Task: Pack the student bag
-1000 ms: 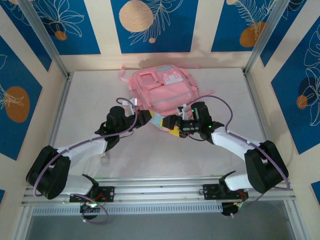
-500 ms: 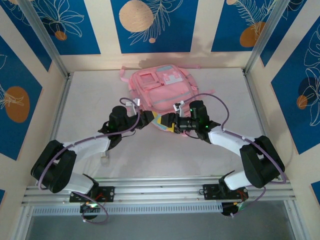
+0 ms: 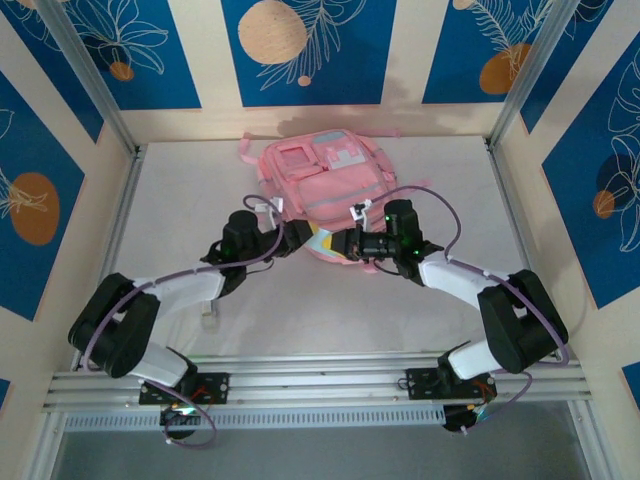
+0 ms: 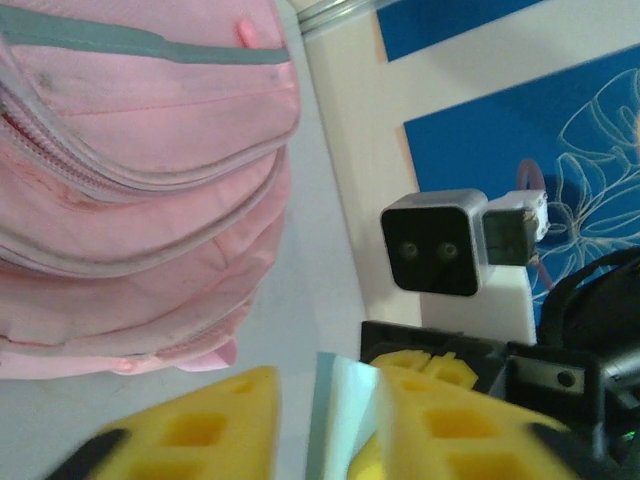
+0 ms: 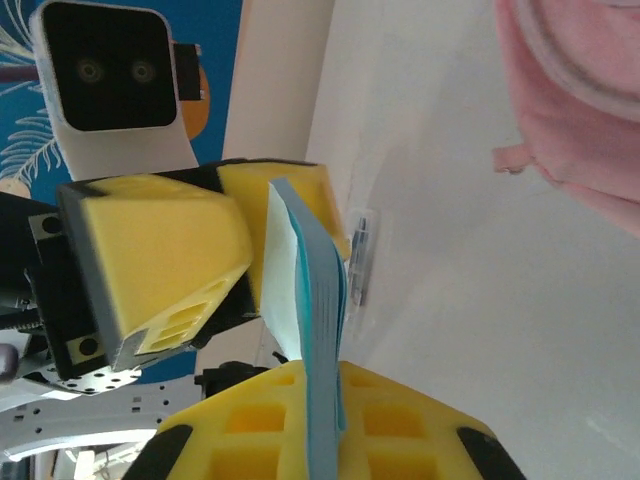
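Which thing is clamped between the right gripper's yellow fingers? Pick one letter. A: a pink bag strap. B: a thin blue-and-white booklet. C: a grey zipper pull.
B: the right wrist view shows the right gripper closed on the thin blue-and-white booklet, apart from the student bag.

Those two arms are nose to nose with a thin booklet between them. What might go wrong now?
The booklet seems pinched only by the right hand, since the left hand shows a gap beside it; it could slip out. The hands sit very close and might bump. The student bag looks zipped shut, leaving nowhere obvious to put it.
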Motion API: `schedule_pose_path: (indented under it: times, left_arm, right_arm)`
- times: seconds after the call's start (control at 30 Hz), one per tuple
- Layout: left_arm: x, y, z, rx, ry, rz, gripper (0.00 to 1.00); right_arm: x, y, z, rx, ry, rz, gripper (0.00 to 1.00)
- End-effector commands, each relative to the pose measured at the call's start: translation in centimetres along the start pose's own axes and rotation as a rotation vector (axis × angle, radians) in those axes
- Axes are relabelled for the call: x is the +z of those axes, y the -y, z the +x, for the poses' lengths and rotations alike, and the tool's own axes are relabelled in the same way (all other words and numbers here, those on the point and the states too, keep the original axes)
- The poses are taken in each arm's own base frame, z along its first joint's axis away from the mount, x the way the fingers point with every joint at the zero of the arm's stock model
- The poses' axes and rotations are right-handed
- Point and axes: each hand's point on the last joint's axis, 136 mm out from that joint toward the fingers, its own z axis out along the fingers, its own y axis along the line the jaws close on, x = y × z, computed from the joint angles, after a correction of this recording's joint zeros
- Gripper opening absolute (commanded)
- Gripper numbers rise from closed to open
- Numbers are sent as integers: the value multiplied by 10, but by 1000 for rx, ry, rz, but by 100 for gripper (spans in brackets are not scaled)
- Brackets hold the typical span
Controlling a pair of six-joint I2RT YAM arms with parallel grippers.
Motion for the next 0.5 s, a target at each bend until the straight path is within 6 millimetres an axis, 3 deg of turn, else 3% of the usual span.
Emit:
schedule_pose_path:
  times: [0.0, 0.13, 0.33, 0.47]
  left_arm:
    - [10, 11, -10, 138, -40, -39, 38]
    - [21, 7, -15, 330, -131, -178, 37]
    - [42, -9, -20, 621, -261, -379, 38]
    - [62, -26, -20, 765, -347, -479, 41]
  right_arm:
    - [-18, 5, -5, -8, 35, 26, 0]
    - [-48, 25, -18, 23, 109, 137, 0]
    - [-109, 68, -36, 116, 274, 401, 0]
    - [-137, 78, -44, 161, 349, 436, 0]
